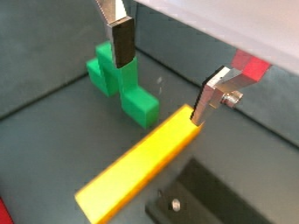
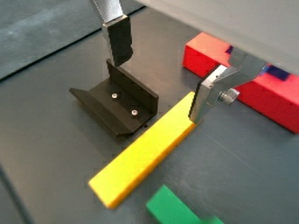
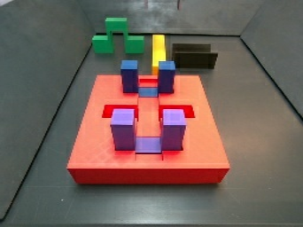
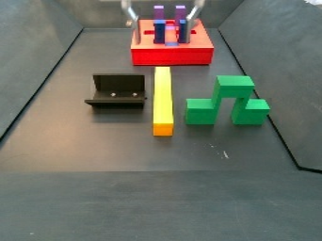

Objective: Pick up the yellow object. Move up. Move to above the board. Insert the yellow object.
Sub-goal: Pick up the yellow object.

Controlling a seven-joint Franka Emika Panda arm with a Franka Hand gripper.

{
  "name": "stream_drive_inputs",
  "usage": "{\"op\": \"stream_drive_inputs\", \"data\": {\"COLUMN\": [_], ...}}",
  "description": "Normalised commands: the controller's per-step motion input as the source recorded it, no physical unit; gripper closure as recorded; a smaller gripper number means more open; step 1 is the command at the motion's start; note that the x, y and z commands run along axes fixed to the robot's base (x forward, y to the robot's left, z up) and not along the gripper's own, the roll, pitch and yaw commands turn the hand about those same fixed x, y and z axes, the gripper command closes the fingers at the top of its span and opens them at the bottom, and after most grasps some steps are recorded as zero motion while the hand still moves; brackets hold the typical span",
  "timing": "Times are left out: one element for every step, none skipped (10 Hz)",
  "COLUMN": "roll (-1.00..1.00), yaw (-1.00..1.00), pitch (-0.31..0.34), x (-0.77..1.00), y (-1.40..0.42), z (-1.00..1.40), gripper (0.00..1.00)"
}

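With the gripper [image 2: 158, 74] spread open and empty above the yellow bar's [image 2: 143, 158] middle, which lies flat between fixture [image 2: 114, 103] and green stepped block [image 4: 227, 101], at the board's [image 4: 172, 51] six o'clock, I'd recentre the fingers [image 1: 119, 42] across its width before descending.

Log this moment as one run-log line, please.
phase: pre-grasp | tool: open, above middle of yellow object | yellow object: flat on floor | board: empty slot

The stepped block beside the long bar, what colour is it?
Green. The stepped block shows best in a side view, right of the yellow object; the gripper hangs open above.
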Motion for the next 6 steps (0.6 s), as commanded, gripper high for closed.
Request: {"op": "stream_drive_inputs", "data": {"roll": [0.00,0.05,0.00,0.00,-0.03,-0.05], "yaw": [-0.03,-0.05,-0.07,-0.04,0.00,0.00], "pitch": [-0.059,0.000,-0.076,-0.106,-0.107,-0.130], "x": [0.08,0.06,0.00,0.00,-0.05,-0.05], "y": [-0.02,-0.08,0.00,0.00,0.00,0.00], "z": [-0.75,-0.68,-0.72,-0.72,-0.68,-0.62], "gripper": [0.00,0.00,0.00,0.00,0.00,0.00]}}
